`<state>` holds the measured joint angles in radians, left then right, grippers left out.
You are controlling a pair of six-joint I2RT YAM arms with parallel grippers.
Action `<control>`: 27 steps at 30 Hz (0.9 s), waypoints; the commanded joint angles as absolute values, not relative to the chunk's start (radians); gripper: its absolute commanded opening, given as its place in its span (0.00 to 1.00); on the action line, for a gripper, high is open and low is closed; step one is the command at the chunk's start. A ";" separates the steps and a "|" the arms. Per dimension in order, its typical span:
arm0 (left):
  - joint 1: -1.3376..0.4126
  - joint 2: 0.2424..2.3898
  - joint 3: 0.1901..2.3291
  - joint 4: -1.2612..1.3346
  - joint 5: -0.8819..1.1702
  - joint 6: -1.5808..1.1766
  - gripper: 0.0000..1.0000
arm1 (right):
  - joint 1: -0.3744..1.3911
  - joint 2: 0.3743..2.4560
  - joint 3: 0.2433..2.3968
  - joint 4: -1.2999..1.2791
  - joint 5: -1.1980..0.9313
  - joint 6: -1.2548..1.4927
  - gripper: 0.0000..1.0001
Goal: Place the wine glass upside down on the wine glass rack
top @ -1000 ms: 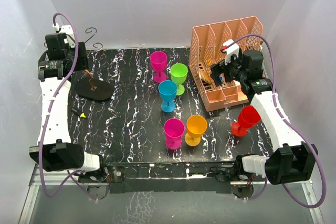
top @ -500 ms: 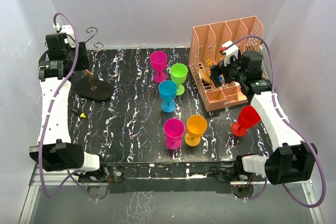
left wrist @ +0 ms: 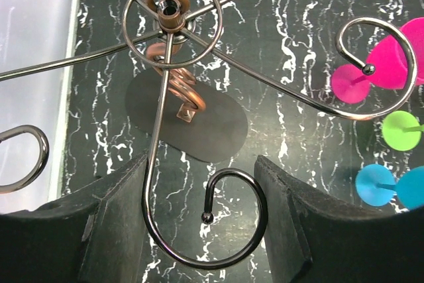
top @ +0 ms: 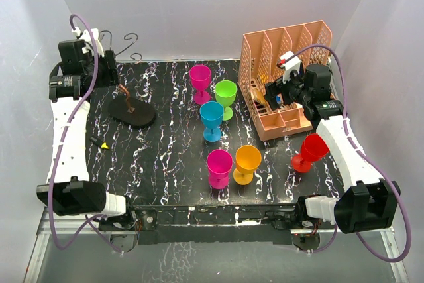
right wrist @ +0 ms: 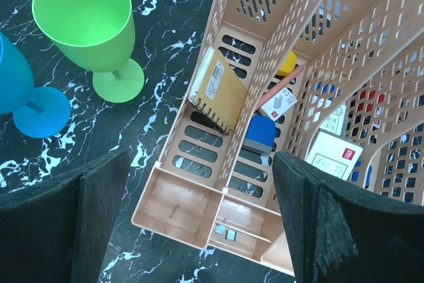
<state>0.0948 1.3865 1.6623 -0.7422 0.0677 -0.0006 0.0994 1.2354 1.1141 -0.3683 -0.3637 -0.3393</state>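
Quick headcount from where I'm standing. Glasses first: two pink glasses (top: 200, 76) (top: 219, 164), one green glass (top: 226, 92), one blue glass (top: 212, 116), one orange glass (top: 248, 159) and one red glass (top: 313, 147), so six total. Just one wine glass rack (top: 132, 113). One peach desk organizer (top: 248, 64), and inside it I can make out one spiral notebook (right wrist: 218, 91), one blue block (right wrist: 260, 132) and two small white boxes (right wrist: 334, 156) (right wrist: 281, 103). One tiny yellow bit (top: 105, 144) on the one black marbled table (top: 165, 144). Two robot arms: a left arm (top: 63, 137) and a right arm (top: 348, 147).
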 commanded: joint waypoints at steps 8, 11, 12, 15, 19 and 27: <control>0.030 1.337 1.656 -0.716 0.252 -0.131 0.00 | 0.104 1.240 1.099 -0.298 -0.374 -0.342 0.98; 0.005 1.308 1.626 -0.715 0.253 -0.135 0.00 | 0.104 1.245 1.098 -0.295 -0.381 -0.341 0.98; -0.001 1.300 1.615 -0.713 0.258 -0.141 0.00 | 0.104 1.246 1.098 -0.295 -0.383 -0.341 0.98; -0.010 1.270 1.574 -0.695 0.278 -0.165 0.00 | 0.104 1.248 1.097 -0.293 -0.398 -0.336 0.98; -0.012 1.237 1.533 -0.679 0.328 -0.206 0.00 | 0.104 1.251 1.099 -0.289 -0.426 -0.324 0.98; -0.033 1.193 1.483 -0.704 0.393 -0.202 0.00 | 0.128 1.282 1.156 -0.332 -0.471 -0.336 0.98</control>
<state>-0.0044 1.2392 1.5051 -0.6727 0.2878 -0.1867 0.1047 1.2655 1.0973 -0.3626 -0.4362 -0.3325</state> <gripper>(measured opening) 0.534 0.983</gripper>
